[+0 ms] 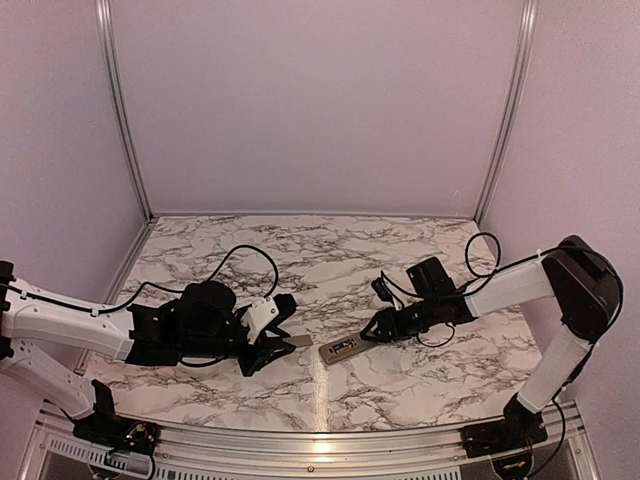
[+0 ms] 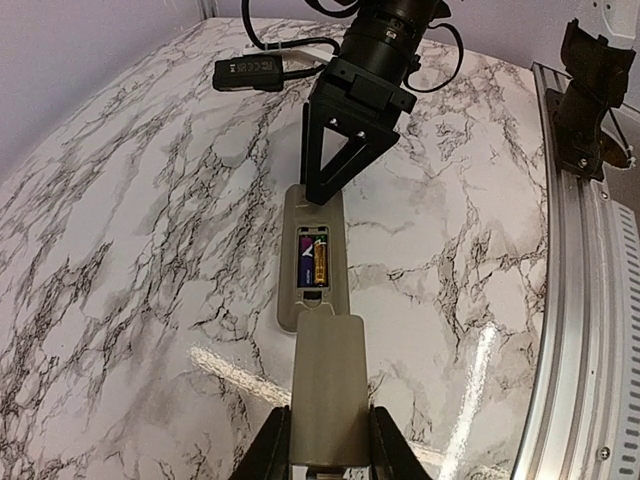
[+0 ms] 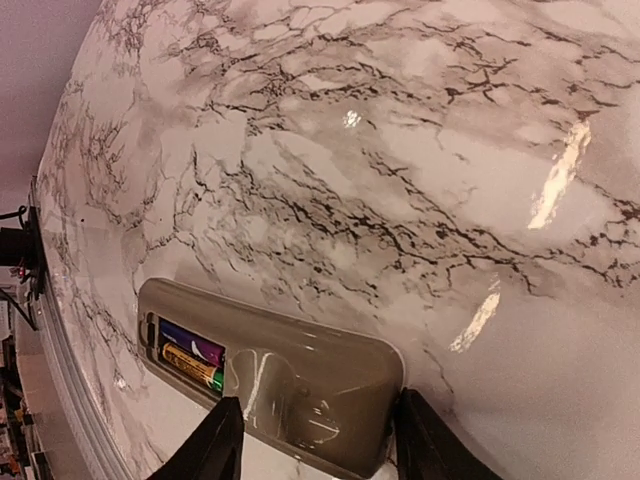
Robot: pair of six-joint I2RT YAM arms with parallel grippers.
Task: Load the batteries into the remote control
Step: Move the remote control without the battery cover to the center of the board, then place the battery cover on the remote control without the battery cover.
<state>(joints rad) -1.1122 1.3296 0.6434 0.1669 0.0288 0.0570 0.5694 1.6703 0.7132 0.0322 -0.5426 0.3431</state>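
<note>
Near the front middle of the marble table, the remote control lies back-up. Its long axis runs left to right, with the right end slightly farther back and the open compartment toward my left arm. Both batteries lie lengthwise inside. My left gripper pinches the loose battery cover in the air, short of that end. My right gripper straddles the other end; I cannot tell whether it presses. The front rail is near, and bare marble opens behind.
</note>
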